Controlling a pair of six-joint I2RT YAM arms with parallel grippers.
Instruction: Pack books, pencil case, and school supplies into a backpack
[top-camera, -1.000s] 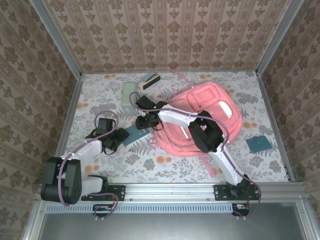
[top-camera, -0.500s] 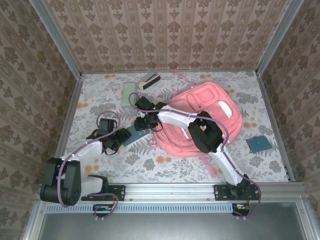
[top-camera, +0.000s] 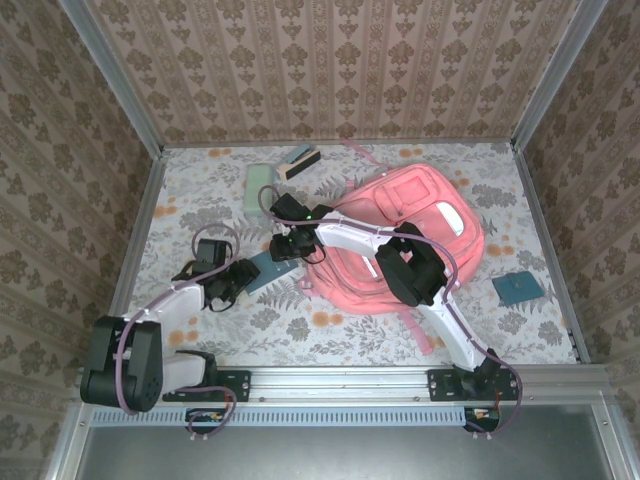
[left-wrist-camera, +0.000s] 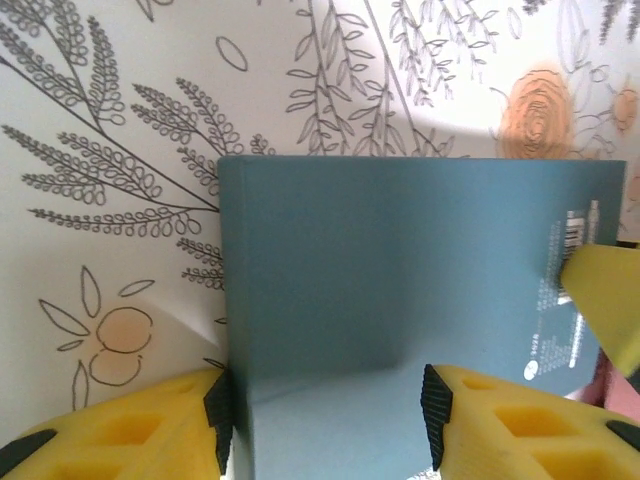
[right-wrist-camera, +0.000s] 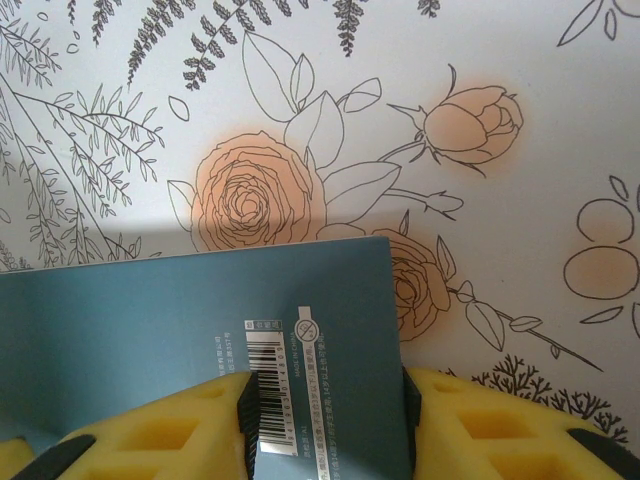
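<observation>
Flowery table (top-camera: 330, 335) inside papered walls, with both grippers at one blue book (top-camera: 268, 270) beside the pink backpack (top-camera: 400, 200).
Biggest is the backpack, lying in the middle and to the right, with the right arm reaching across it. The blue book lies flat just beside the bag's left side. Its long side seems to run from the left gripper (top-camera: 240, 275) at the near-left end to the right gripper (top-camera: 285, 248) at the far-right end. Each gripper has its fingers apart, one by a side edge of the book and one over the cover; I see no squeeze. I think the book must go right, toward the bag. Open cloth lies in front and to the left, and the table's sides are not close.
</observation>
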